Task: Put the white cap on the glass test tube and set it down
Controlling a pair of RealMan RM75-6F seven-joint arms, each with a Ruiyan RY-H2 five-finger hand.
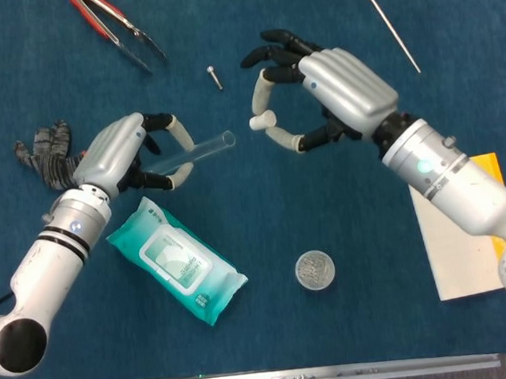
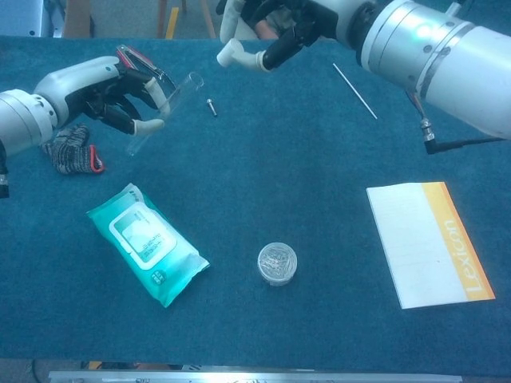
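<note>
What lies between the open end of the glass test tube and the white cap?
Nothing: in the head view only bare blue cloth shows between the glass test tube and the white cap pinched in the right hand.

Clear glass test tube (image 1: pixel 197 150) tilted, open-ended; small white cap (image 1: pixel 261 121) apart, uncapped.

worktop (image 1: pixel 326 200): covered in dark blue carpet-like cloth
landmark: teal soft pack of wet wipes with a white label (image 1: pixel 176 260), lying flat
small round clear-lidded tin (image 1: pixel 315 270): right of the pack, near
white notepad with an orange edge (image 2: pixel 428 242): far right of the pack
red-handled metal tongs (image 1: pixel 117 26): well above the pack
small metal screw (image 1: pixel 214 77): above the pack, right of the tongs
thin metal rod (image 1: pixel 391 29): upper right, far from the pack
grey striped glove (image 1: pixel 46 155): upper left of the pack
</note>
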